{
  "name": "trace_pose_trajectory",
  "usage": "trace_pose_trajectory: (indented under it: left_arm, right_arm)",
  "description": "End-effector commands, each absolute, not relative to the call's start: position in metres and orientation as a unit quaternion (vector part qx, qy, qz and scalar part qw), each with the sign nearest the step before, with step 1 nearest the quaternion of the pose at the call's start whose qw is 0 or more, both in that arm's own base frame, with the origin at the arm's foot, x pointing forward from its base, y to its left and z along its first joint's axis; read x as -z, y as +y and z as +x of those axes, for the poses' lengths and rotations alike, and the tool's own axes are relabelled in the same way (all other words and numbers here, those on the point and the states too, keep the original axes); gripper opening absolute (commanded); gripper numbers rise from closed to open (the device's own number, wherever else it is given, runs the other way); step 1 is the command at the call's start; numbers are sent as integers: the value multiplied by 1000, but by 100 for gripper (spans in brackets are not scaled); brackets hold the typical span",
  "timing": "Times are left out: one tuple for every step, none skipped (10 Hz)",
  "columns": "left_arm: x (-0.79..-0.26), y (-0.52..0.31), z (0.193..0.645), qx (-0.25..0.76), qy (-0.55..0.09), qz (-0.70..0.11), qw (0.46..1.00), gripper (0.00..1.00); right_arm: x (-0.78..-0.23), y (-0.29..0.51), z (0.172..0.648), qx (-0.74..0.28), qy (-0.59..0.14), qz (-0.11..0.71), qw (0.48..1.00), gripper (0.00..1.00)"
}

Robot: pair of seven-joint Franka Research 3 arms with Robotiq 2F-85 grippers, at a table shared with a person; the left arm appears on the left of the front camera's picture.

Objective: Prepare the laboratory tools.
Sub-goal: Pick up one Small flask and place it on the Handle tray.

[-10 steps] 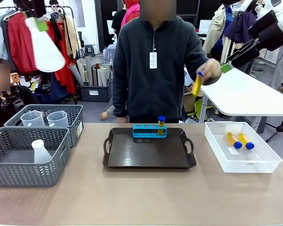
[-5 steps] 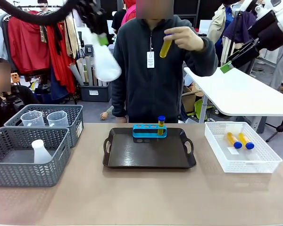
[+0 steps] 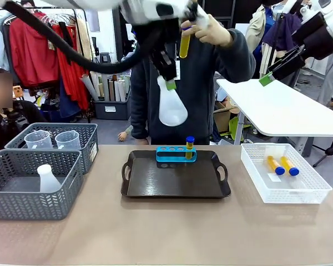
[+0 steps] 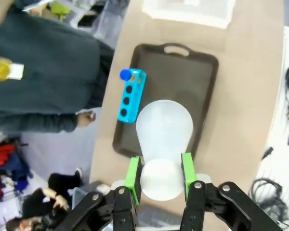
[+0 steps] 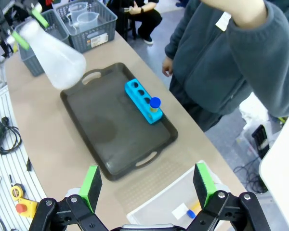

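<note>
My left gripper (image 3: 167,83) hangs high above the tray (image 3: 134,183), shut on the neck of a translucent white conical flask (image 3: 172,108). In the left wrist view the green pads (image 4: 132,173) clamp the flask (image 4: 164,126) neck, with the dark tray (image 4: 207,91) far below. A blue rack (image 3: 172,154) on the tray holds one yellow tube with a blue cap (image 3: 190,145). The person's hand (image 3: 211,29) holds up another yellow tube (image 3: 185,44) beside my left arm. My right gripper (image 3: 275,71) stays open at the upper right; its fingers (image 5: 203,182) stand wide apart, holding nothing.
At the right, a white basket (image 3: 305,194) holds two yellow tubes (image 3: 275,165). Two grey baskets stand at the left: the near one (image 3: 22,205) holds another flask (image 3: 47,178), the far one holds clear beakers (image 3: 39,139). A white table (image 3: 288,113) sits behind on the right.
My left arm swung the flask from the far upper left across to the middle and lower, above the tray. The person's hand carried the yellow tube from the right up toward the centre.
</note>
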State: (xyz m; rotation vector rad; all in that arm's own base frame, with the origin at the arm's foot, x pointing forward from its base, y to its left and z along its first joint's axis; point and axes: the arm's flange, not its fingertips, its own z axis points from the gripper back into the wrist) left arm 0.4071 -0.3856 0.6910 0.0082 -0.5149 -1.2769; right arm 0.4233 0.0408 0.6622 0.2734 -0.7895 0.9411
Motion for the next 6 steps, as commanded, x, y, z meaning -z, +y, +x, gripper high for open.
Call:
trace_pose_trajectory:
  left_arm:
    - [-671,-389,408,617,-255,-8,744,0]
    - [-665,-396,409,614,-253,-17,748,0]
    - [-675,-385,412,596,-249,-31,763,0]
    - [-664,-404,411,610,-243,-2,754,0]
    - [-664,-404,411,610,-243,-2,754,0]
    - [-664,-404,411,610,-243,-2,754,0]
  right_arm:
    - [-662,40,423,-440,-371,130,807,100]
    - [-662,40,423,-440,-371,130,807,100]
    - [-662,40,423,-440,-371,130,807,100]
    - [-662,40,423,-440,-371,130,807,100]
    - [-662,40,423,-440,-371,130,807,100]
    - [-662,40,423,-440,-371,130,807,100]
